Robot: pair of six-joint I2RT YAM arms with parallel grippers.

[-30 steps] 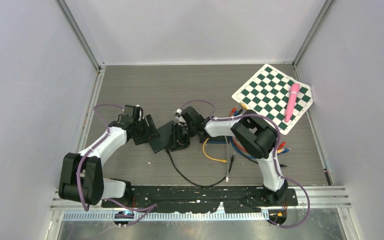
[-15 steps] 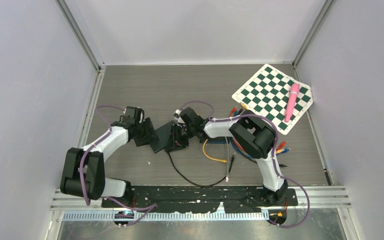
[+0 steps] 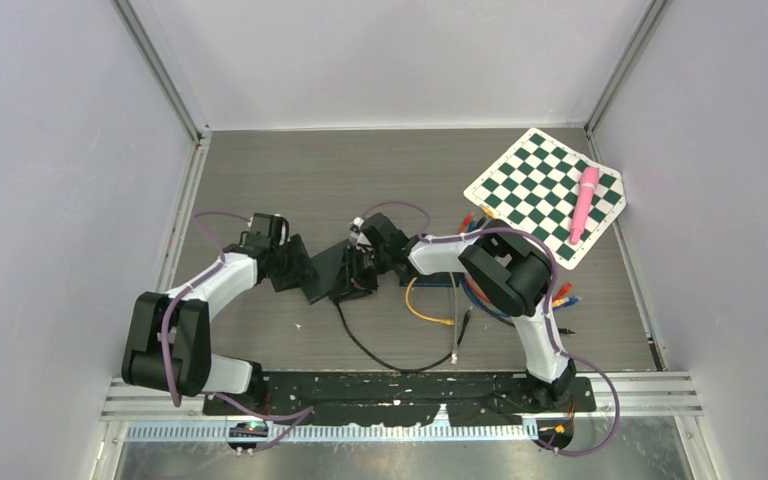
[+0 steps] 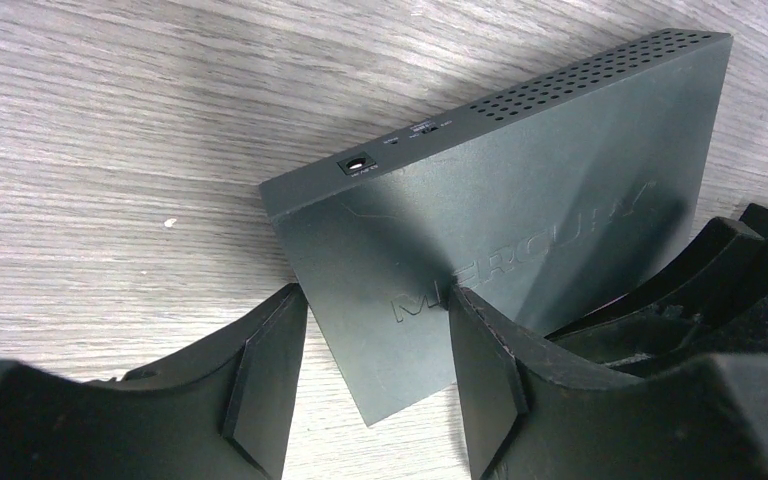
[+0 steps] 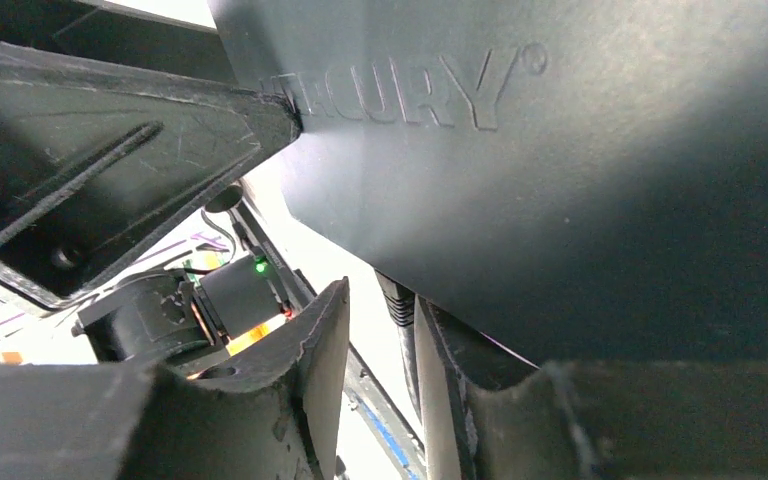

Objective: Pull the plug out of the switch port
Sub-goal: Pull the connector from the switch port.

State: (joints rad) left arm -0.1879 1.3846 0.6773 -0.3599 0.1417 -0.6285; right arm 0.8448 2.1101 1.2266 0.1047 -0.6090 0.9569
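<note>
The switch (image 3: pixel 332 272) lay flat near the middle of the counter (image 3: pixel 290 180), set at an angle to its edges, between the two arms. The left gripper (image 4: pixel 370 385) stood at the switch's left corner with its jaws spread, one finger on either side of that corner. The right gripper (image 5: pixel 380 350) was at the switch's near edge, where the plug (image 5: pixel 397 305) entered the housing. Its jaws were drawn close with the plug's boot between them. A sliver of light showed on one side, and a firm pinch could not be confirmed. The black cable (image 3: pixel 370 355) ran slack from the plug toward the near edge of the counter. Bare counter lay behind and to the left of the switch. Loose coloured cables (image 3: pixel 430 312) crowded the right, near a chequered board (image 3: pixel 540 190).
</note>
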